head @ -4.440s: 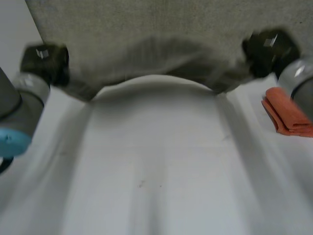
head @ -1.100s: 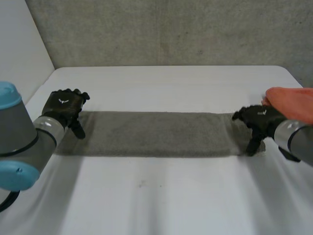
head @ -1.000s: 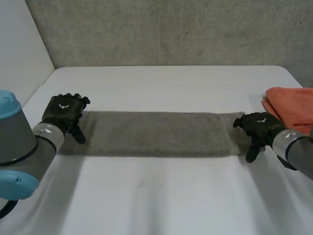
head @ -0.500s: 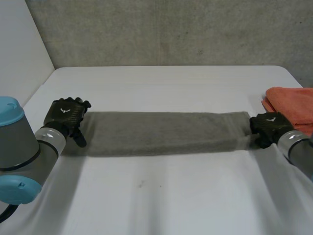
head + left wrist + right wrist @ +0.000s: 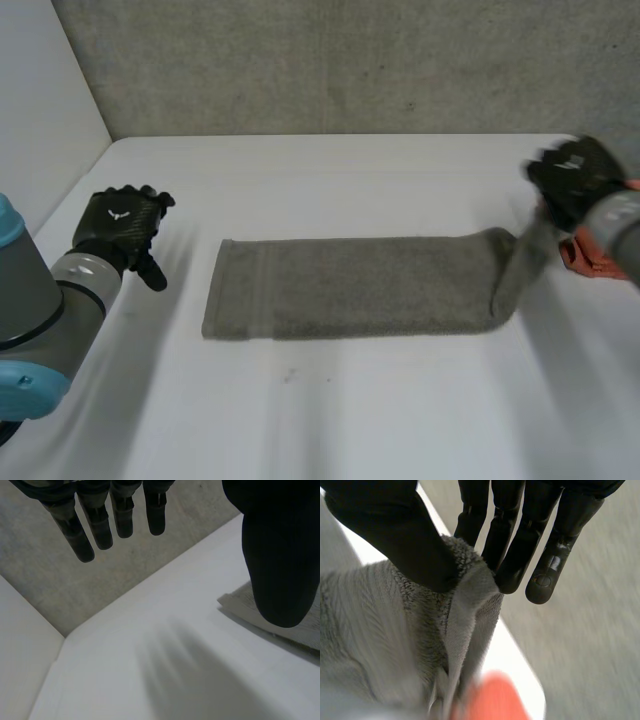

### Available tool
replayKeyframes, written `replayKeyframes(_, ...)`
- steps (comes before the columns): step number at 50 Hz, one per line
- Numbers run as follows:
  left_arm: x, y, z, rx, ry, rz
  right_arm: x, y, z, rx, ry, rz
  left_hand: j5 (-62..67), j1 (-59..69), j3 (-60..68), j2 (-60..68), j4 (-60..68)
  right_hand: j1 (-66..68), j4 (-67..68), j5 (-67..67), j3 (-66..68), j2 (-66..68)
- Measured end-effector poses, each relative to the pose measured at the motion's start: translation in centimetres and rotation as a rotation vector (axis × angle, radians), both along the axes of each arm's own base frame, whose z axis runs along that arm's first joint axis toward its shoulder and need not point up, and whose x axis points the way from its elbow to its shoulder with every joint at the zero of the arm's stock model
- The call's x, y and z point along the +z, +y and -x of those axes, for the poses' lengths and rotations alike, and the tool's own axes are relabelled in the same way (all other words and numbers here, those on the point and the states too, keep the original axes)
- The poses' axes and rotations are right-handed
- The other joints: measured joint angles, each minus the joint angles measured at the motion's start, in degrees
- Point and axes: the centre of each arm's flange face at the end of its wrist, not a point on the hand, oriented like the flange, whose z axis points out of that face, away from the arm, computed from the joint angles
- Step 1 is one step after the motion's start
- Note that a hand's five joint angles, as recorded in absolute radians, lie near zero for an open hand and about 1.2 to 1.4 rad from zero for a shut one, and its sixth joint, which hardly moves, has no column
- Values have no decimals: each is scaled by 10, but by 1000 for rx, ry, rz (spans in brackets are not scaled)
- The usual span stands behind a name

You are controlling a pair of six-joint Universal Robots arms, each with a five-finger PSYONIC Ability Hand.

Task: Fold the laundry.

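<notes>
Grey towel (image 5: 350, 285) lying on table (image 5: 330, 420) as a long strip, seemingly already halved lengthwise; right end pinched and raised between thumb and fingers of right hand (image 5: 572, 180); left hand (image 5: 118, 225) straight-fingered, empty, apart; crosswise folds outstanding.

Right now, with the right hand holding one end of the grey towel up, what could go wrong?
The right hand pinches the grey towel near its edge only, so that end could slip out mid-fold.
The left hand is open and off the towel, so nothing pins the other end and the towel may drag.
The orange cloth lies beside the right hand and might get knocked.
</notes>
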Motion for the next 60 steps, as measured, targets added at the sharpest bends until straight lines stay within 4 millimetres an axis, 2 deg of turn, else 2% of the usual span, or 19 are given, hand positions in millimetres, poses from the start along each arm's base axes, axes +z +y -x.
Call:
replayKeyframes(3,7,0,-3,10,5,19,11,19,-68,183,-21,59,0,0,0,0,0,0,0,0,1,0)
replayKeyframes(4,7,0,-3,10,5,19,11,19,-68,183,-21,59,0,0,0,0,0,0,0,0,1,0)
replayKeyframes(5,10,1,-6,19,7,28,13,35,-109,296,-34,87,0,0,0,0,0,0,0,0,1,0)
replayKeyframes(6,11,1,-7,22,8,31,14,44,-128,349,-40,99,0,0,0,0,0,0,0,0,1,0)
replayKeyframes(9,14,1,-12,34,11,39,10,68,-174,476,-55,121,0,0,0,0,0,0,0,0,1,0)
replayKeyframes(11,16,1,-13,39,12,41,7,78,-189,521,-59,125,0,0,0,0,0,0,0,0,1,0)
replayKeyframes(12,17,1,-15,45,14,44,-1,96,-215,604,-64,124,0,0,0,0,0,0,0,0,1,0)
replayKeyframes(19,19,1,-19,54,27,47,-47,150,-265,859,-54,55,0,0,0,0,0,-8,-14,-10,-12,-11)
replayKeyframes(22,19,1,-19,55,29,45,-68,165,-274,934,-45,14,0,0,0,0,0,-234,-253,-238,-262,-266)
replayKeyframes(23,19,1,-19,55,30,45,-70,166,-275,939,-45,10,0,0,0,0,0,-234,-253,-238,-262,-266)
replayKeyframes(24,18,1,-18,54,30,45,-73,168,-276,940,-43,3,0,0,0,0,0,-386,-433,-420,-442,-448)
replayKeyframes(26,18,1,-18,51,30,44,-70,166,-275,917,-47,4,0,0,0,0,0,-437,-537,-518,-539,-537)
replayKeyframes(32,19,2,-12,33,31,50,-27,148,-258,734,-124,4,0,0,0,0,0,-440,-549,-533,-555,-550)
replayKeyframes(39,25,13,13,-50,36,71,4,115,-202,447,-243,-158,0,0,0,0,0,-440,-549,-533,-555,-550)
replayKeyframes(42,24,17,24,-85,37,70,0,110,-188,390,-250,-219,0,0,0,0,0,-440,-549,-533,-555,-550)
replayKeyframes(43,23,19,30,-104,38,68,-14,104,-164,306,-249,-324,0,0,0,0,0,-440,-549,-533,-555,-550)
replayKeyframes(45,21,22,38,-126,37,63,-28,100,-147,247,-244,-398,0,0,0,0,0,-433,-542,-524,-543,-538)
replayKeyframes(51,13,26,53,-169,33,44,-67,90,-111,145,-252,-496,0,0,0,0,0,-344,-433,-423,-430,-430)
replayKeyframes(60,3,30,63,-196,26,20,-93,79,-92,112,-307,-483,0,0,0,0,0,-255,-332,-333,-329,-324)
